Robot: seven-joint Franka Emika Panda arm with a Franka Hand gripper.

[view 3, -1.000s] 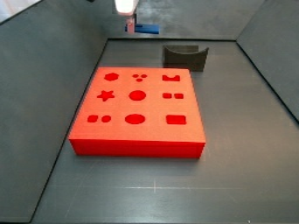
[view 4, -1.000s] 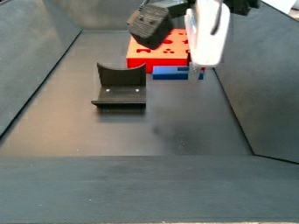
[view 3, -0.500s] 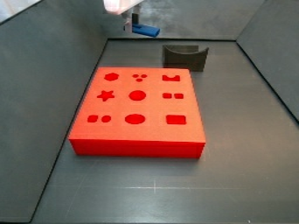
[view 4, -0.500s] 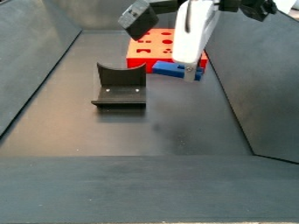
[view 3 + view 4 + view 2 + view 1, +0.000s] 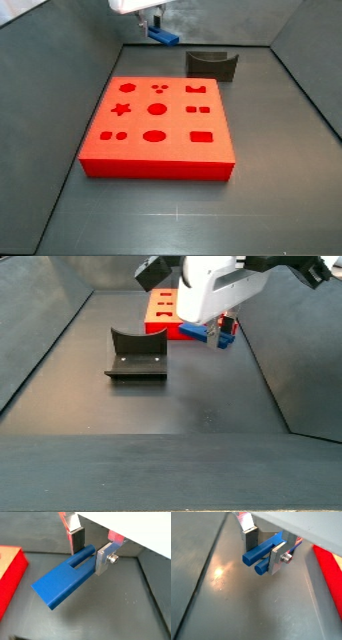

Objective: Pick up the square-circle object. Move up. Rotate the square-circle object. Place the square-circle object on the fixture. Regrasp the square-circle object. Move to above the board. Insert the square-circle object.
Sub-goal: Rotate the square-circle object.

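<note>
My gripper (image 5: 263, 549) is shut on the square-circle object (image 5: 258, 554), a small bright blue block with one square bar and one round peg end. It sticks out sideways from between the silver fingers (image 5: 250, 539). The block fills much of a wrist view (image 5: 63, 584). In a side view the gripper (image 5: 151, 20) holds the block (image 5: 164, 37) tilted, in the air at the far end of the floor, beyond the red board (image 5: 158, 125). The dark fixture (image 5: 211, 64) stands apart from it. The block (image 5: 201, 332), fixture (image 5: 136, 354) and board (image 5: 167, 311) also show in a side view.
Grey walls (image 5: 60, 70) slope up round the dark floor (image 5: 267, 150). The board's cut-out holes, a star, circles and squares, face up. The arm's white body (image 5: 207, 291) hides part of the board in a side view.
The gripper has stayed at the same height with the blue block in it, and the wrist has turned, so the block now hangs tilted instead of level.
</note>
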